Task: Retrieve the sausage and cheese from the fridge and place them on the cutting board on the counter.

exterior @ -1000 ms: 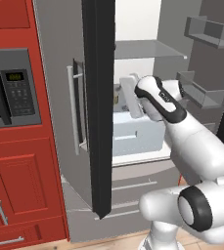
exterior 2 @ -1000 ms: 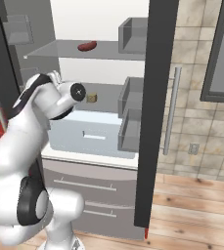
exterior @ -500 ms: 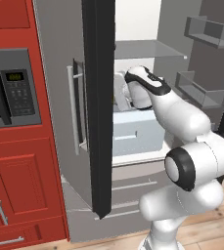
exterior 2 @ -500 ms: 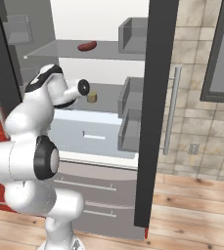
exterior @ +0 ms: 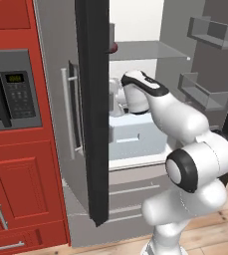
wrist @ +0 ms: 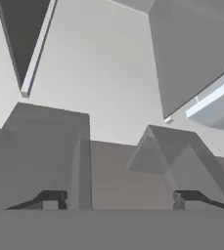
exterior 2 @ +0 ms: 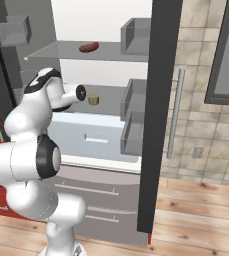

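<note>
Two fridge doors stand open in both base views, their dark edges facing the cameras. At the left of the left base view a black-and-grey microwave (exterior: 13, 94) sits in red cabinets (exterior: 26, 189). Just right of it runs the grey fridge (exterior: 60, 64) door with its vertical bar handle (exterior: 65, 112), then the dark door edge. Right of that edge, in the centre of the frame, the white arm (exterior: 170, 112) reaches into the fridge above a pale drawer (exterior: 135, 139).

In the right base view the arm fills the left side. The hand (exterior 2: 80, 93) sits at centre left, pointing left, away from the cheese (exterior 2: 93, 100), a small tan puck on the middle shelf just beside it, not touching as far as I can tell. Higher, in the upper middle, the sausage (exterior 2: 89, 47) lies on the top glass shelf (exterior 2: 61, 50). Grey door bins (exterior 2: 133, 35) follow to the right, then the other dark door edge and a tiled wall (exterior 2: 201, 100).

In the hand view the two dark fingertips (wrist: 52, 197) stand well apart at the bottom, nothing between them.
</note>
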Controlling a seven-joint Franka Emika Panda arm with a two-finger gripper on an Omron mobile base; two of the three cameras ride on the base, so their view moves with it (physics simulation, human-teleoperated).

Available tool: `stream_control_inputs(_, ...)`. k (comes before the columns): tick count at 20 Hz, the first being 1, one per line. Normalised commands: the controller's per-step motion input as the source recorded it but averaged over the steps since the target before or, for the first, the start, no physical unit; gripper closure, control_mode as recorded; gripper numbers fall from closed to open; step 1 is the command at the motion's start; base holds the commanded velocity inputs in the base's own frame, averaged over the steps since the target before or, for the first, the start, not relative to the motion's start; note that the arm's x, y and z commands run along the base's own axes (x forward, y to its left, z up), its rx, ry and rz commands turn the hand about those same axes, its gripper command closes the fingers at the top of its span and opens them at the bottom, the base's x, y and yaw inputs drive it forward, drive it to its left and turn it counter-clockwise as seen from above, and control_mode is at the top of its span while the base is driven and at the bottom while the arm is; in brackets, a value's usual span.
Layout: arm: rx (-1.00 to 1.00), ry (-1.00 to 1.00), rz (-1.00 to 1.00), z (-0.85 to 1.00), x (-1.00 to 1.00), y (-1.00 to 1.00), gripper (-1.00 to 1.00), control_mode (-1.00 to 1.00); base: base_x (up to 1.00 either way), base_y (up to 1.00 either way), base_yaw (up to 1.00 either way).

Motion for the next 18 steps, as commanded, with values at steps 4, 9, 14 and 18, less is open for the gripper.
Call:
stream_control_inputs(4, -0.02, -0.15, 0.22, 0.11, -0.70, 0.94, -1.00, -1.00, 0.00, 0.00, 0.00)
stream_control_inputs(9, -0.05, -0.10, 0.25, 0.01, -0.64, 1.00, -1.00, -1.00, 0.00, 0.00, 0.00)
stream_control_inputs(14, -0.04, -0.04, 0.23, 0.04, -0.45, 0.94, -1.00, -1.00, 0.00, 0.00, 0.00)
stream_control_inputs(18, -0.02, 0.05, 0.07, 0.14, -0.49, 0.13, -1.00, -1.00, 0.00, 0.00, 0.00)
